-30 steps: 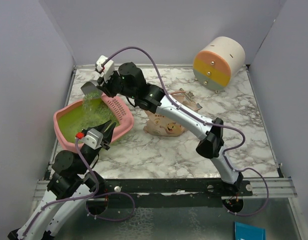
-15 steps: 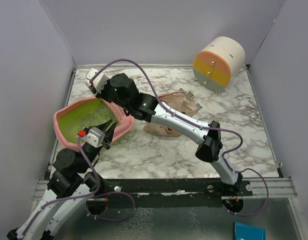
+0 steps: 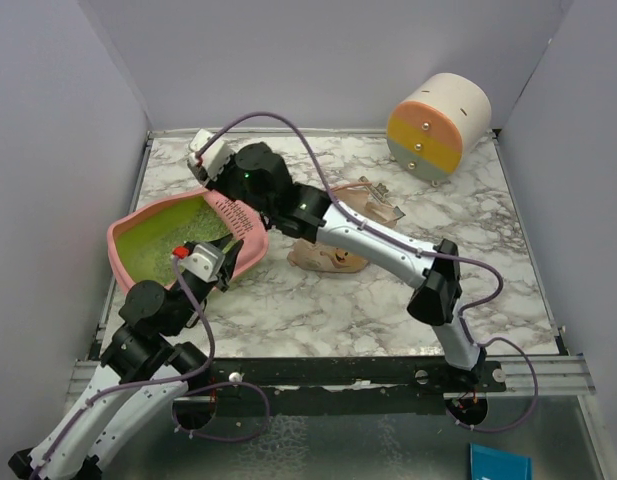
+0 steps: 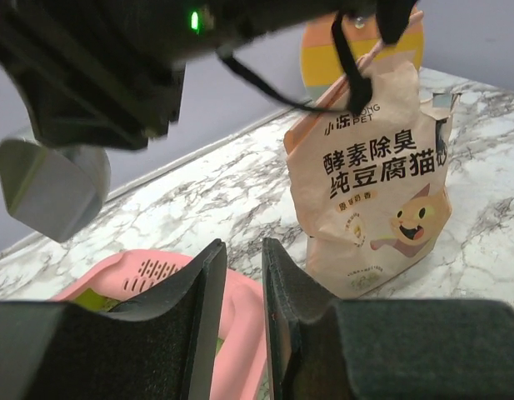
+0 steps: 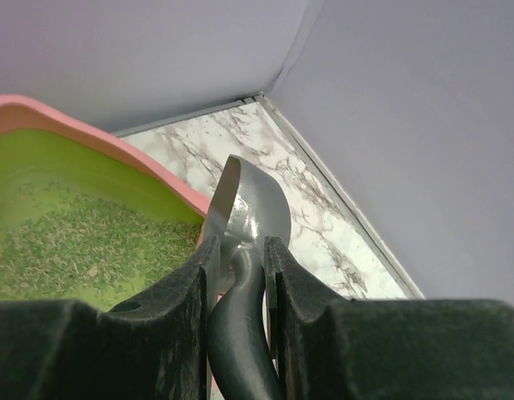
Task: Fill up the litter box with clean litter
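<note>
The pink litter box [image 3: 128, 228] sits at the table's left, with pale litter [image 3: 168, 245] spread over its yellow-green inside. My right gripper [image 3: 214, 178] hangs over the box's far rim, shut on the dark handle of a grey metal scoop [image 5: 250, 207]. The scoop's bowl looks empty above the rim [image 5: 161, 175], and the litter [image 5: 73, 242] lies below it. My left gripper [image 4: 244, 250] hangs part open over the box's near right rim [image 4: 240, 304]. The tan cat-print pouch [image 4: 373, 183] stands upright right of the box, and it also shows in the top view [image 3: 333, 255].
The round cream-orange-yellow drawer unit [image 3: 438, 125] stands at the far right corner. My right arm stretches across the pouch from the near right base. Purple walls close in the table's left, back and right sides.
One second ago litter was pouring from the scoop into the box. The right gripper has since swung the scoop over the far rim. The left arm has shifted slightly right.
</note>
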